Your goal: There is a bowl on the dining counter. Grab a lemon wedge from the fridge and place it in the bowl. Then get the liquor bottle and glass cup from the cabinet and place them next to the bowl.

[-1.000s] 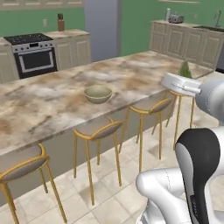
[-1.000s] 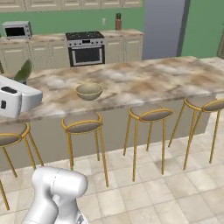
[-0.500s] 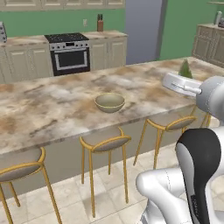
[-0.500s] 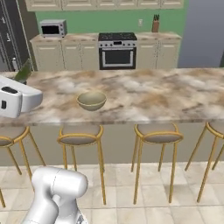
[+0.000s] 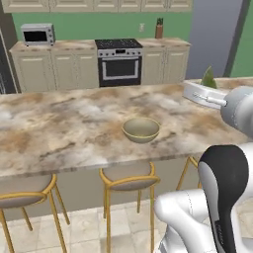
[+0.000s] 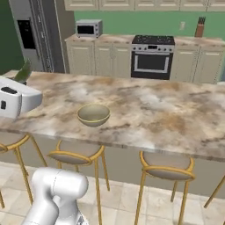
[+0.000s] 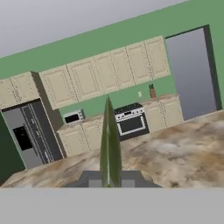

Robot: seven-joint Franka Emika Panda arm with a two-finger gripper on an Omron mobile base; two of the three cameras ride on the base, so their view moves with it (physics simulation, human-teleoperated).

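The robot's gripper (image 5: 209, 85) is up at the right, over the dining counter (image 5: 59, 128). A small green lemon wedge (image 5: 209, 78) sticks up from it, pinched tight. The bowl (image 5: 141, 130) sits on the counter, lower down and to the left of the gripper, well apart from it. Far behind the gripper's left are a black oven (image 5: 120, 66) and a microwave (image 5: 37, 34).

White glossy arm w/ rounded links, black joint cover, grey wrist section, dark claw (image 7: 109, 181) tips.
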